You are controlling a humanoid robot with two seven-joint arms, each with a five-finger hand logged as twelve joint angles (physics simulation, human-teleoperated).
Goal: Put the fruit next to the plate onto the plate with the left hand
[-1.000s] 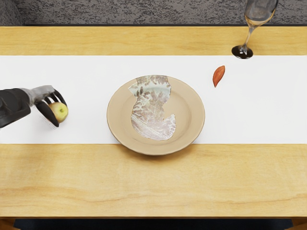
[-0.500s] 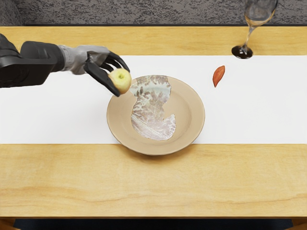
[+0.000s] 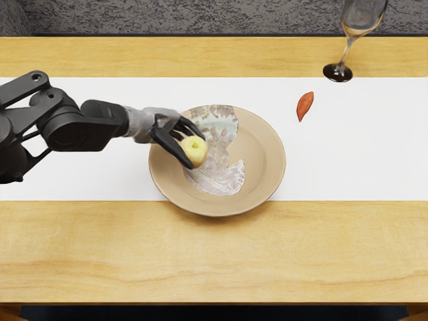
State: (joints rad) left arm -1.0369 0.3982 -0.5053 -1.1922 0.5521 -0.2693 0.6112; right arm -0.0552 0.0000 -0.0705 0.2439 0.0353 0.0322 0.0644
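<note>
A small yellow-green apple (image 3: 195, 150) is held in my left hand (image 3: 179, 140), whose dark fingers are curled around it. Hand and apple are over the left part of the tan plate (image 3: 264, 167), above its mottled centre. I cannot tell whether the apple touches the plate. My left arm reaches in from the left edge across the white runner (image 3: 361, 154). The right arm does not show.
A small red-orange slice (image 3: 304, 105) lies on the runner to the right of the plate. A wine glass (image 3: 349, 40) stands at the back right on the wooden table (image 3: 214, 254).
My left hand lifted the apple from the runner at the far left, carried it right to the plate's upper left rim, then lowered it over the plate's left part.
</note>
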